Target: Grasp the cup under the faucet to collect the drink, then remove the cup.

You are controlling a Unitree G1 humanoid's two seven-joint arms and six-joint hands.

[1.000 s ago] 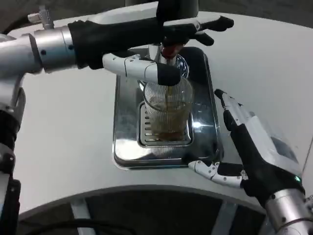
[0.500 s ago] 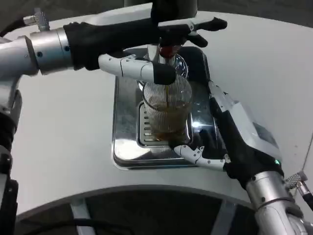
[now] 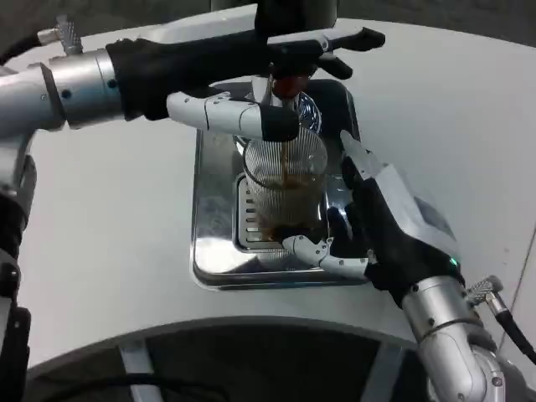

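Observation:
A ribbed clear glass cup (image 3: 285, 180) stands upright on the grate of a steel drip tray (image 3: 213, 251), under the faucet (image 3: 289, 84). A thin brown stream runs into it and brown drink fills its lower part. My left hand (image 3: 251, 59) reaches across from the left and holds the faucet handle, dark fingers over its top and the thumb (image 3: 239, 115) beneath, just above the cup's rim. My right hand (image 3: 389, 222) is spread around the cup's right side. Its thumb (image 3: 322, 251) lies in front of the cup's base, its fingers (image 3: 356, 163) stand beside the wall, and no contact shows.
The tray sits in the middle of a round white table (image 3: 109, 234), whose front edge curves just below the tray. My left forearm (image 3: 59, 84) spans the upper left. A cable runs by my right wrist (image 3: 498, 306).
My right hand has moved left from the table's right side to the cup, its thumb now in front of the base. The drink level has risen. The left hand has stayed on the faucet.

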